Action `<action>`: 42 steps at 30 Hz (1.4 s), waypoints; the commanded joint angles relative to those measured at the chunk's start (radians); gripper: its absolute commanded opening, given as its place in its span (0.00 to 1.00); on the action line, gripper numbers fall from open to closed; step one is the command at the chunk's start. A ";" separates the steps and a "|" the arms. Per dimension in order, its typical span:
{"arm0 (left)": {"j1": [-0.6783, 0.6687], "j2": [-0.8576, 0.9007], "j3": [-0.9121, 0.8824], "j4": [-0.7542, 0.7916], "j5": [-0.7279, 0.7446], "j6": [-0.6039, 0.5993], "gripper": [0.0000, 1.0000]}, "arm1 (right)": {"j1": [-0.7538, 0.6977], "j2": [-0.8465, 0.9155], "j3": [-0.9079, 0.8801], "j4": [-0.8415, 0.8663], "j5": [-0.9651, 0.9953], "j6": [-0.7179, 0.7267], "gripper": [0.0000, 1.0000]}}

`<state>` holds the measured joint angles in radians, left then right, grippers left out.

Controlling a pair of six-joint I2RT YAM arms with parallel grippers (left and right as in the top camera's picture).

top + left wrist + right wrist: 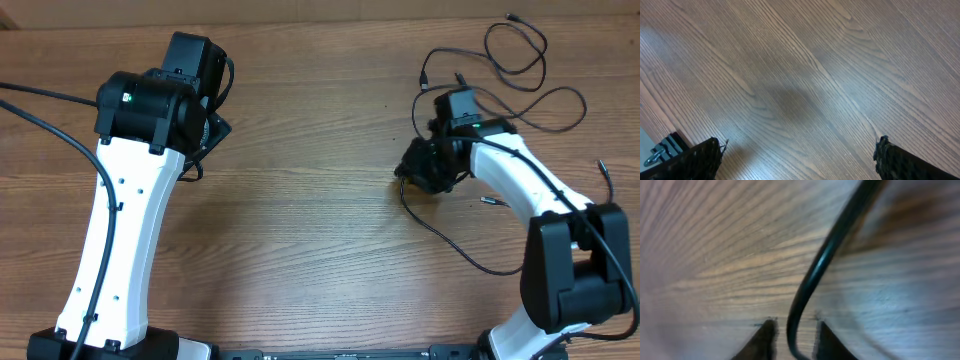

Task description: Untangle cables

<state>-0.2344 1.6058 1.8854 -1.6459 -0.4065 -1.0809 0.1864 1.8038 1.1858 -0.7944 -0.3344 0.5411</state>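
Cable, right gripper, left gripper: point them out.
Cable (816,267): right wrist view, its curved middle stretch.
Right gripper (794,326): right wrist view, midway between fingertips.
Left gripper (799,145): left wrist view, midway between fingertips.

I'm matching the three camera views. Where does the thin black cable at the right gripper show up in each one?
Overhead: the cable runs right of centre, from the right gripper down toward that arm's base.
Left wrist: not in it; only bare wood between the left gripper fingertips.
Right wrist: it curves from the top right down between the fingertips.
Shared landmark: the wood-grain table.
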 commanded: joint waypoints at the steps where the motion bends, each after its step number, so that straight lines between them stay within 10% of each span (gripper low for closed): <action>1: -0.001 0.005 -0.003 0.001 0.001 0.011 1.00 | 0.010 -0.006 0.000 -0.015 -0.004 -0.008 0.09; 14: 0.000 0.005 -0.003 0.006 0.000 0.011 1.00 | -0.010 -0.089 0.001 -0.296 0.011 -0.270 0.04; 32: -0.001 0.005 -0.003 0.024 0.012 0.011 1.00 | -0.010 -0.093 0.001 -0.465 0.263 -0.093 0.09; 39: -0.001 0.005 -0.003 0.024 0.012 0.012 1.00 | -0.011 -0.093 0.001 -0.471 0.252 -0.099 0.40; 42: -0.001 0.005 -0.004 0.024 0.012 0.016 1.00 | -0.026 -0.093 0.008 -0.475 0.253 -0.092 1.00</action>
<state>-0.2344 1.6058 1.8854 -1.6234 -0.3923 -1.0805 0.1761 1.7336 1.1854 -1.2682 -0.0891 0.4374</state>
